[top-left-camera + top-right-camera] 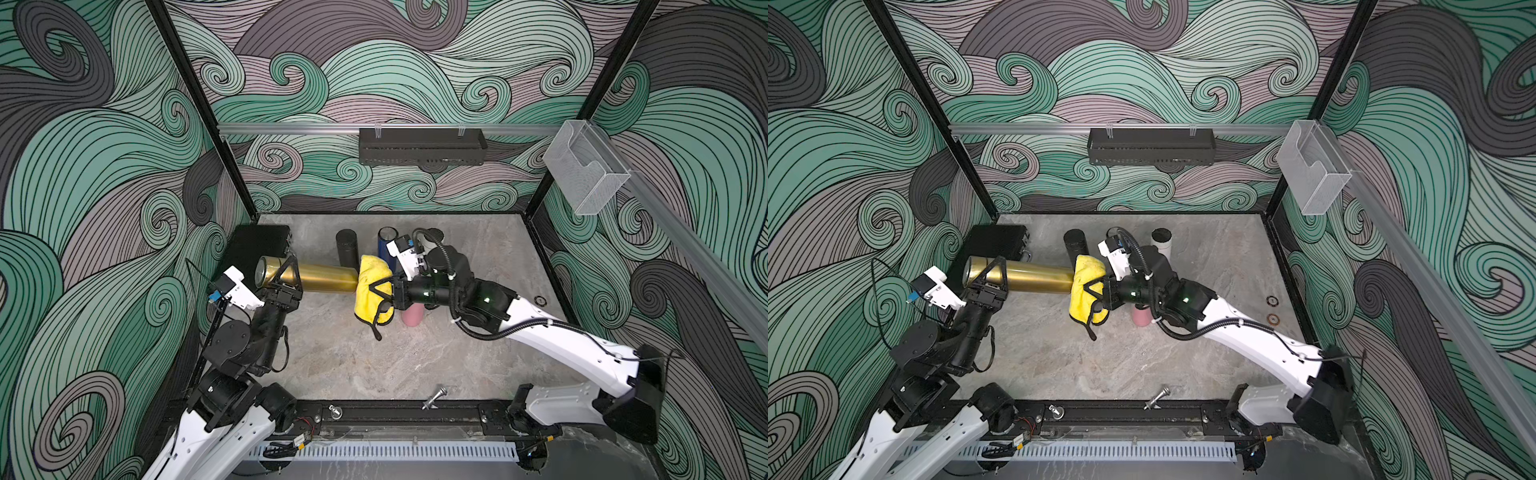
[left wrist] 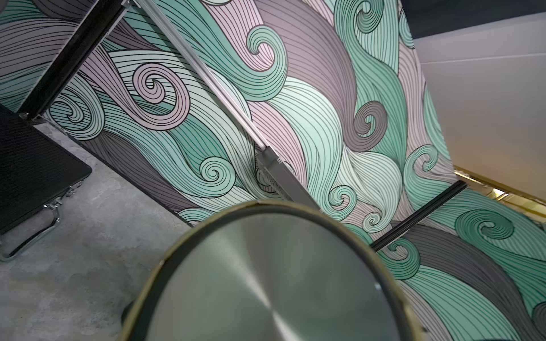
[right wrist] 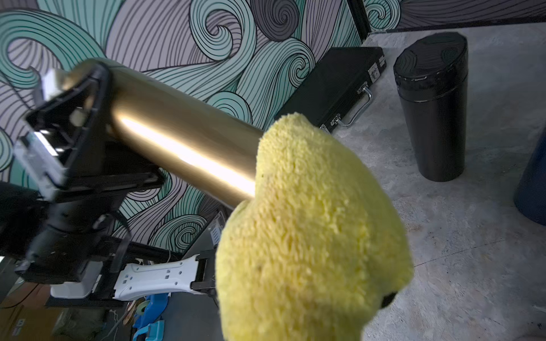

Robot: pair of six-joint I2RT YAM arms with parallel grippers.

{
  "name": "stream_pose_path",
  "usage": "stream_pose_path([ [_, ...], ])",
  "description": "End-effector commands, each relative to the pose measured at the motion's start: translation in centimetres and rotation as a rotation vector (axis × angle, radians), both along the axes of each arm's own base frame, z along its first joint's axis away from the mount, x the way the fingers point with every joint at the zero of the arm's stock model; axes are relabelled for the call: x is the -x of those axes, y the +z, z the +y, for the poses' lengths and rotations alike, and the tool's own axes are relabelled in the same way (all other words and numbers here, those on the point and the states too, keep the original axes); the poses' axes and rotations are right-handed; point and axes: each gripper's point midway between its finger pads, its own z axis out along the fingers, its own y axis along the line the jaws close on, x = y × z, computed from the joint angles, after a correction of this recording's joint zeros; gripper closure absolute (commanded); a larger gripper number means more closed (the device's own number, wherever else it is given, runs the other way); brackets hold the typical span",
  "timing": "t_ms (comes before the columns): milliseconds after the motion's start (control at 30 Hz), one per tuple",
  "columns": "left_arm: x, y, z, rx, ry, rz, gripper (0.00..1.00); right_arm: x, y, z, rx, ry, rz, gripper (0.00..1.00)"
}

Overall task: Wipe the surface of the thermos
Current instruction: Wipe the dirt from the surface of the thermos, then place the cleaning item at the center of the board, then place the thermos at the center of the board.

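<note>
Fluffy yellow microfibre cloth (image 3: 310,236) is seen closest in the right wrist view; it is pinched in the closed right jaws and draped over the free end of the brushed gold cylindrical thermos (image 1: 322,277). That thermos is held level in the air above the grey stone-patterned bench (image 1: 374,365). It is clamped round its body, near the steel-topped lid end, by the left jaws, which are closed on it. Wiping is judged to be at the far end, with most of the gold wall not yet covered. The cloth is best pressed lightly against the wall and drawn along towards the left jaws. Hard downward pressure should be avoided, since the thermos is gripped at one end only and could be levered loose. The thermos should be turned between strokes so that the underside is reached. The hanging corner of cloth should be held clear of the black cylindrical flask (image 1: 346,249) and the pink bottle (image 1: 411,318) standing close by
</note>
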Motion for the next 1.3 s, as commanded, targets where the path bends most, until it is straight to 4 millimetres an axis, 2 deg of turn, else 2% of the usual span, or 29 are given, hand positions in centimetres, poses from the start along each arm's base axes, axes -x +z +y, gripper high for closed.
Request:
stream_pose_path([
  [0, -0.2, 1.3, 0.0, -0.113, 0.012, 0.041, 1.0, 0.2, 2.4, -6.3, 0.069, -0.176, -0.1, 1.0],
  [133, -1.1, 0.5, -0.7, -0.263, -0.004, 0.161, 1.0, -1.2, 1.7, -15.3, 0.204, -0.455, -0.124, 1.0],
  [233, -1.9, -0.3, -1.5, -0.337, -0.025, 0.225, 1.0, -2.7, 0.6, -19.7, 0.242, -0.604, -0.096, 1.0],
  [333, -3.2, -1.2, -2.6, -0.386, -0.042, 0.255, 1.0, -4.6, -2.3, -22.3, 0.294, -0.702, -0.019, 1.0],
  [500, -5.0, -3.0, -4.2, -0.491, -0.081, 0.32, 1.0, -7.0, -6.6, -24.7, 0.317, -0.787, 0.095, 1.0],
  [667, -6.3, -4.5, -4.3, -0.552, -0.053, 0.362, 1.0, -9.1, -11.0, -27.3, 0.367, -0.87, 0.16, 1.0],
  [800, -7.2, -5.5, -3.2, -0.594, 0.022, 0.388, 1.0, -10.9, -15.8, -28.2, 0.322, -0.896, 0.251, 1.0],
  [933, -8.7, -7.0, -1.2, -0.598, 0.088, 0.438, 1.0, -12.7, -19.4, -28.4, 0.333, -0.901, 0.314, 1.0],
  [1067, -10.8, -7.9, 0.3, -0.587, 0.142, 0.46, 1.0, -14.7, -21.4, -28.4, 0.379, -0.909, 0.338, 1.0],
  [1200, -13.7, -8.4, 1.4, -0.596, 0.194, 0.49, 1.0, -16.4, -23.5, -28.6, 0.41, -0.921, 0.368, 1.0],
  [1267, -15.1, -8.7, 1.9, -0.603, 0.209, 0.516, 1.0, -16.9, -24.4, -28.6, 0.41, -0.926, 0.381, 0.97],
])
